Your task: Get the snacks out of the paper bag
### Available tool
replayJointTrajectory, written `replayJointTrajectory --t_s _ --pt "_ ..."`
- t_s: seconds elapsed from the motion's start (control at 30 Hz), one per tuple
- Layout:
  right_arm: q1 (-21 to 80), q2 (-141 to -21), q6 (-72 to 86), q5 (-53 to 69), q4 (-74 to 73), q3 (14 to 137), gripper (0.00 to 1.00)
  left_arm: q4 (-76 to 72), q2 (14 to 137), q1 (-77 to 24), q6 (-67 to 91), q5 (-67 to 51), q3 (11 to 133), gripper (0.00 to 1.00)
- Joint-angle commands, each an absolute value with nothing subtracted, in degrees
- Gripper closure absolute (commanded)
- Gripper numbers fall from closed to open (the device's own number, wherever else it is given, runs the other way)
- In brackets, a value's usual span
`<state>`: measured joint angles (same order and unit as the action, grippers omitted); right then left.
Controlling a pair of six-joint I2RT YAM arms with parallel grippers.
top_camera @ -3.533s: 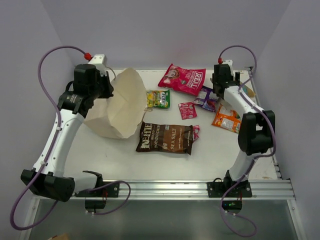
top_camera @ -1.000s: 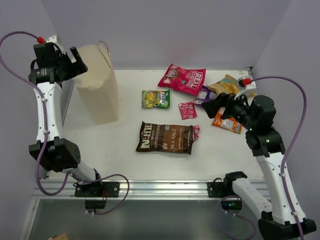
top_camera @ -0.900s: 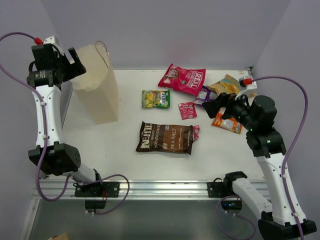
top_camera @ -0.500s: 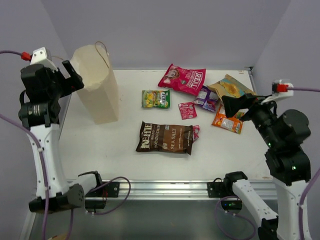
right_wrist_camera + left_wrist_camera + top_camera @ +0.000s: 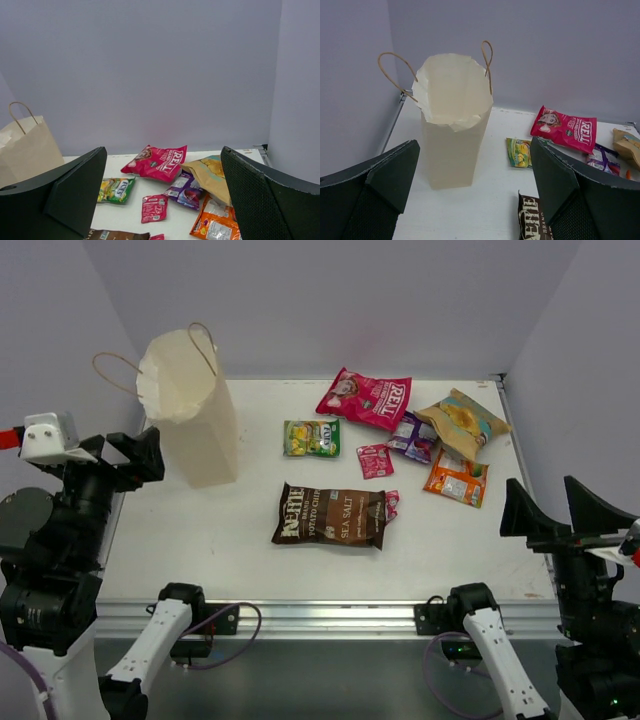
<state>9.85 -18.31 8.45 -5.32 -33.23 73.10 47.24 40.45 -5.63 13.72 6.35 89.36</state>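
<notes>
The paper bag (image 5: 190,410) stands upright and open at the far left, also seen in the left wrist view (image 5: 452,140); nothing shows inside it. The snacks lie flat on the table: a dark brown chip bag (image 5: 330,517), a red-pink bag (image 5: 365,397), a green packet (image 5: 312,437), a small red packet (image 5: 375,460), a purple packet (image 5: 410,437), a tan bag (image 5: 462,420) and an orange packet (image 5: 455,480). My left gripper (image 5: 120,455) is open and empty, raised near the table's left edge. My right gripper (image 5: 555,512) hangs open and empty off the right front corner.
Grey walls close in the table (image 5: 230,550) on three sides. A metal rail (image 5: 330,615) with both arm bases runs along the near edge. The right wrist view shows the red-pink bag (image 5: 157,162), tan bag (image 5: 212,175) and green packet (image 5: 116,190) far ahead.
Both arms have drawn back toward the near edge and risen. The left gripper has left the paper bag's rim; the bag stays upright. The snacks have not moved.
</notes>
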Motion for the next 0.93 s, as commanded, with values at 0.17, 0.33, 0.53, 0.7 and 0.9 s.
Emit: replayJointTrajectory --t_s 0.17,0.33,0.53,0.7,0.9 --pt "10.9 -13.6 4.0 -9.5 -31.1 71.5 0.01 46.4 35.7 -8.7 10.5 12.9 88.2 0.00" --pt "11.0 -13.4 3.7 -10.1 -31.4 70.7 0.01 46.6 35.1 -8.9 10.4 12.0 87.5 0.00" --pt "10.9 -13.9 4.0 -9.6 -31.2 70.4 0.01 45.9 35.2 -9.1 10.2 10.6 86.9 0.00" --pt "10.9 -13.7 3.7 -9.3 -31.5 70.7 0.01 45.2 35.2 -9.4 9.7 10.7 85.5 0.00" --pt "10.9 -14.2 3.7 -8.5 -31.6 70.7 0.01 43.9 35.7 -9.7 9.5 9.5 84.1 0.00"
